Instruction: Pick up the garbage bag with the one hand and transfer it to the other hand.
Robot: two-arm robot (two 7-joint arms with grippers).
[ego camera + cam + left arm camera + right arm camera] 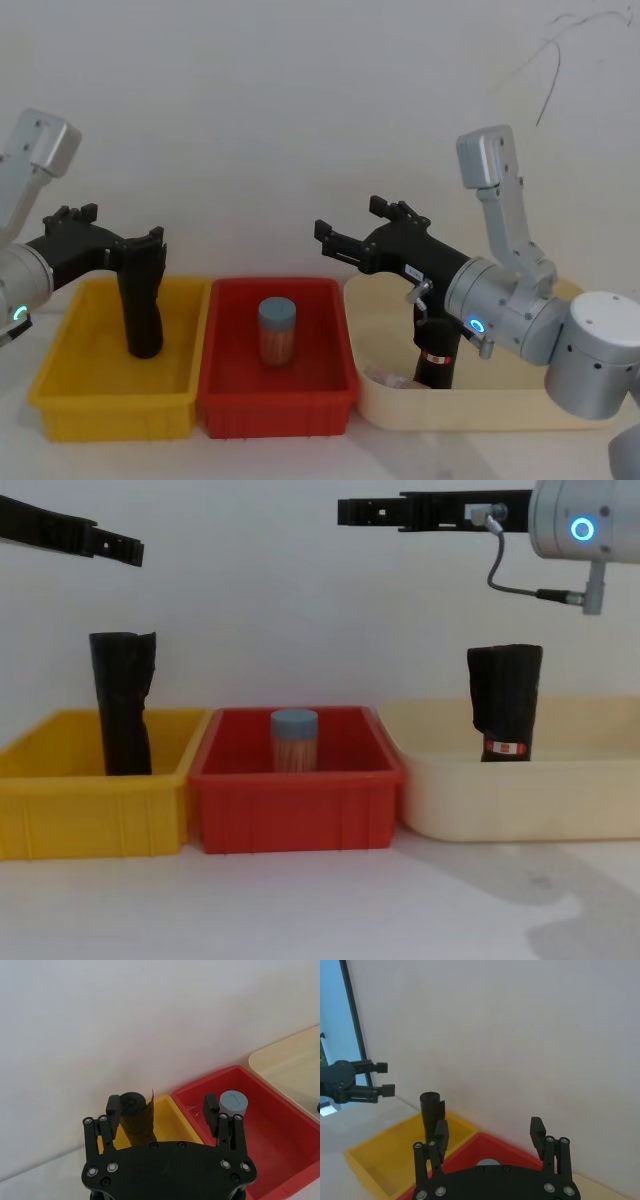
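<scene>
The garbage bag [436, 352], a black roll with a red-and-white label band near its base, stands upright in the cream bin [385, 402] on the right; the chest view shows the garbage bag [505, 702] from the side. My right gripper [350, 218] hovers open and empty, higher than the roll and to its left, and appears as a dark bar at the top of the chest view [345, 510]. My left gripper [122, 226] is open too, held above the yellow bin [58, 360]. The wrist views show both sets of jaws spread apart, the left gripper [161, 1107] and the right gripper [490, 1131].
A plain black roll [142, 305] without a label stands in the yellow bin. The red bin [214, 345] in the middle holds a jar [277, 330] with a grey-blue lid. A white wall runs close behind all three bins.
</scene>
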